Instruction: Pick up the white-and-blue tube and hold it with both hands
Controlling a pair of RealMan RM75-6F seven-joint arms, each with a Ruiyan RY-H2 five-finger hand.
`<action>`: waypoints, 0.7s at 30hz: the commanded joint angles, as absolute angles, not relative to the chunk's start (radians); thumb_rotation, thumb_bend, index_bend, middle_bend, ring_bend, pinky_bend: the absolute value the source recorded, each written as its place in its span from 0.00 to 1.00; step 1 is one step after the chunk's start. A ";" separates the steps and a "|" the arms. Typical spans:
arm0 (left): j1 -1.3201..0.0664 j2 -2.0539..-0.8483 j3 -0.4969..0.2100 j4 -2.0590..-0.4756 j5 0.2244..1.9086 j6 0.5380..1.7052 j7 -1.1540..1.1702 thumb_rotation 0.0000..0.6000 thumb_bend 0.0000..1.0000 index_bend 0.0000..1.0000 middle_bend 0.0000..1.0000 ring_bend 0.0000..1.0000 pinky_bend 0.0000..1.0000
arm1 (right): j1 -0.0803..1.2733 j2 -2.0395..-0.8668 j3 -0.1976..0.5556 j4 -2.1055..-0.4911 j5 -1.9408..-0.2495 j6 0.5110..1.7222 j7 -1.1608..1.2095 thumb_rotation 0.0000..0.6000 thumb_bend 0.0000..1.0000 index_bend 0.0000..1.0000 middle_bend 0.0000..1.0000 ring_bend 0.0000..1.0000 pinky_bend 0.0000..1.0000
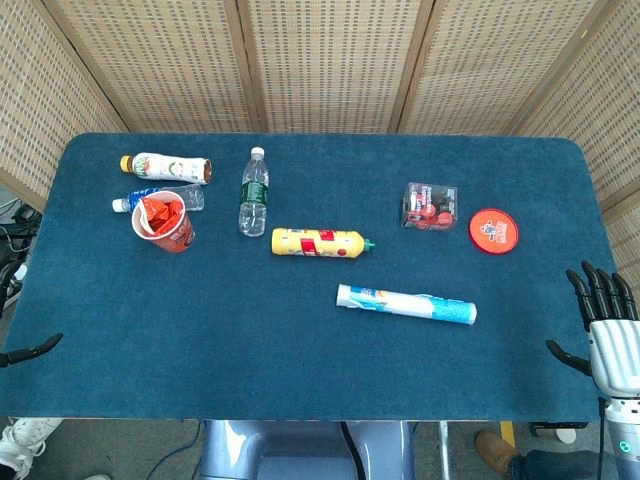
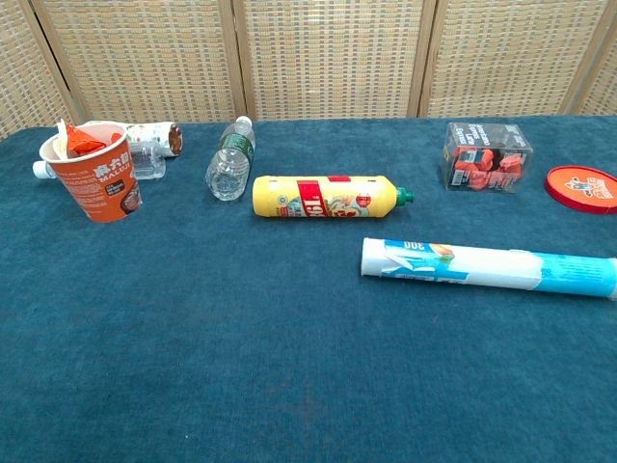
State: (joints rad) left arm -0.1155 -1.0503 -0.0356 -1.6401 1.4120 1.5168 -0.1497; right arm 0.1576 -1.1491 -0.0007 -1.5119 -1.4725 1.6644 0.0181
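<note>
Woven rattan screens (image 1: 330, 60) are standing behind a table covered in dark blue cloth (image 1: 300, 340), and the objects are lying spread across it. Toward the near right of the middle, the white-and-blue tube (image 1: 406, 303) is lying on its side, lengthwise left to right, with nothing touching it; in the chest view the same tube (image 2: 487, 267) is resting just in front of the yellow bottle (image 2: 323, 197), apart from it. That yellow bottle (image 1: 320, 243) is also lying flat, its green cap pointing right. A clear water bottle (image 1: 254, 193) is lying behind it to the left. At far left an orange paper cup (image 1: 165, 226) is standing upright with red wrappers inside, two more bottles lying just behind it: a white one (image 1: 165, 167) and a small clear one with a blue label (image 1: 150, 198). On the right a clear box of red pieces (image 1: 430, 206) is sitting near a red round lid (image 1: 493, 230). The right hand (image 1: 605, 325) is hovering at the table's right edge, well apart from the tube, fingers spread and pointing forward, holding nothing. Part of the dark left hand (image 1: 30, 351) is showing at the left edge, and that hand is open above the table.
</note>
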 commanded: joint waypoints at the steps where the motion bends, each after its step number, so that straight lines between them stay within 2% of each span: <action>1: -0.113 -1.052 -0.040 -1.630 1.414 1.515 -0.155 0.99 0.00 0.00 0.00 0.00 0.00 | 0.154 -1.149 0.006 -1.511 -1.473 1.654 0.021 1.00 0.00 0.00 0.00 0.00 0.00; 6: -0.112 -1.051 -0.042 -1.625 1.417 1.505 -0.155 1.00 0.00 0.00 0.00 0.00 0.00 | 0.155 -1.147 0.007 -1.526 -1.480 1.623 0.023 1.00 0.00 0.00 0.00 0.00 0.00; 11: -0.117 -1.051 -0.047 -1.625 1.409 1.487 -0.144 1.00 0.00 0.00 0.00 0.00 0.00 | 0.217 -1.143 0.014 -1.572 -1.482 1.501 -0.043 1.00 0.00 0.00 0.00 0.00 0.00; 18: -0.123 -1.060 -0.057 -1.626 1.400 1.473 -0.111 1.00 0.00 0.00 0.00 0.00 0.00 | 0.375 -1.163 0.072 -1.702 -1.307 1.164 -0.126 1.00 0.00 0.00 0.00 0.00 0.00; 21: -0.123 -1.064 -0.058 -1.626 1.398 1.470 -0.100 1.00 0.00 0.00 0.00 0.00 0.00 | 0.426 -1.196 0.111 -1.716 -1.188 1.072 -0.161 1.00 0.00 0.00 0.02 0.00 0.00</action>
